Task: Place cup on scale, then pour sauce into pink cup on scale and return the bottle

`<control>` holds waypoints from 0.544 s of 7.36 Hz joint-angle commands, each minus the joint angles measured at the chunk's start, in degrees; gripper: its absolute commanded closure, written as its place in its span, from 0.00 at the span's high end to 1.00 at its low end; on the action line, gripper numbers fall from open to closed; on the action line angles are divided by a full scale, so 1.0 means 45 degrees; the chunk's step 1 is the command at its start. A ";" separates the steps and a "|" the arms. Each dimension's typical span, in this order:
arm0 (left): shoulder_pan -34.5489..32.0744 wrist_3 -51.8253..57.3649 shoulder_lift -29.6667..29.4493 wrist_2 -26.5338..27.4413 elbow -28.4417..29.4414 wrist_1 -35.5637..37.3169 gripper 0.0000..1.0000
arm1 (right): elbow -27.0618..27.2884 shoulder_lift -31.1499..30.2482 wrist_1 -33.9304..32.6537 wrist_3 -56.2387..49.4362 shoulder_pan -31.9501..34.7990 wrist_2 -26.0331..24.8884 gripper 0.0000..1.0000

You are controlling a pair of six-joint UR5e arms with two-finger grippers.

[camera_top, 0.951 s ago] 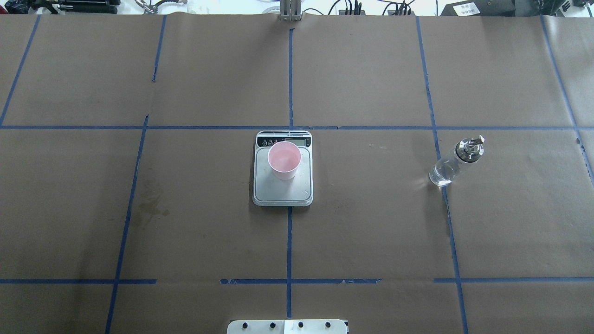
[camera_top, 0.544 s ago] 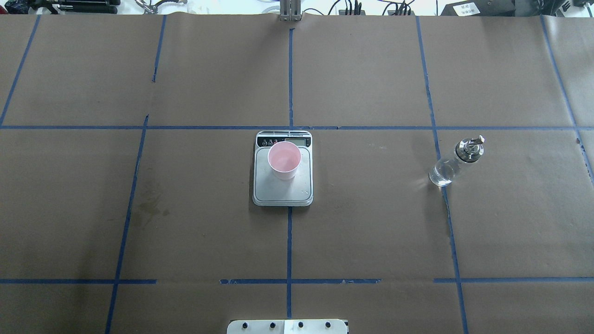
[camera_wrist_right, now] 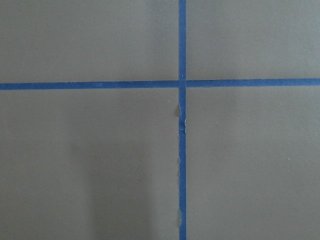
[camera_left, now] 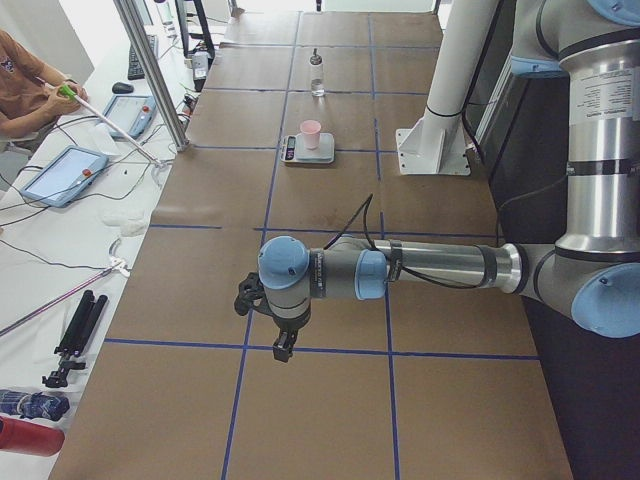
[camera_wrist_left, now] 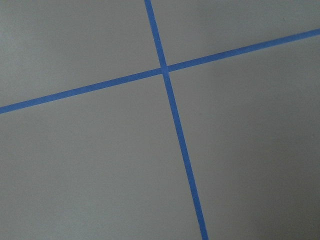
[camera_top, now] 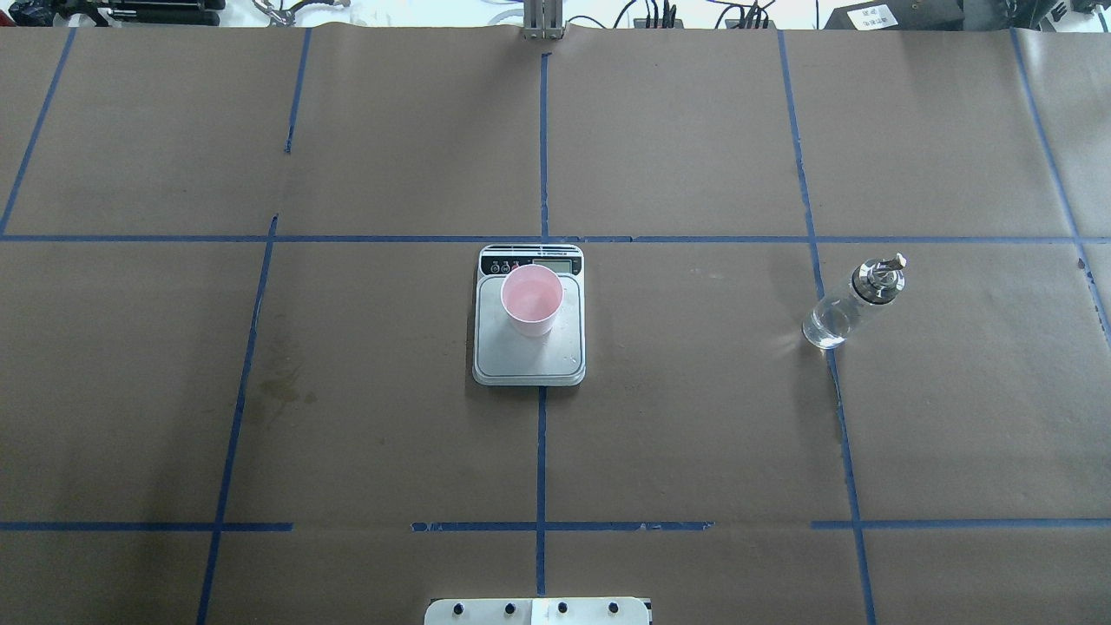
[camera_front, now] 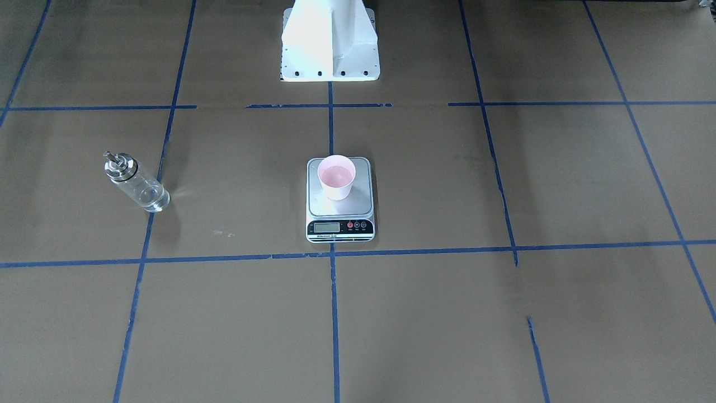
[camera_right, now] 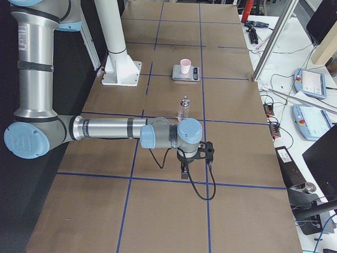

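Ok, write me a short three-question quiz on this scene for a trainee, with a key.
1. True or false: the cup stands on the scale.
2. The bottle is: A) lying on its side, B) standing upright, apart from the scale, C) tilted over the cup.
3. Fill in: the bottle stands on the robot's ____ side of the scale.

Key: 1 true. 2 B. 3 right.
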 commanded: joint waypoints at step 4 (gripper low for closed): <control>-0.0042 -0.0903 -0.0100 -0.0074 -0.0058 -0.0014 1.00 | -0.0021 0.0001 0.0001 0.0016 0.0005 0.0000 1.00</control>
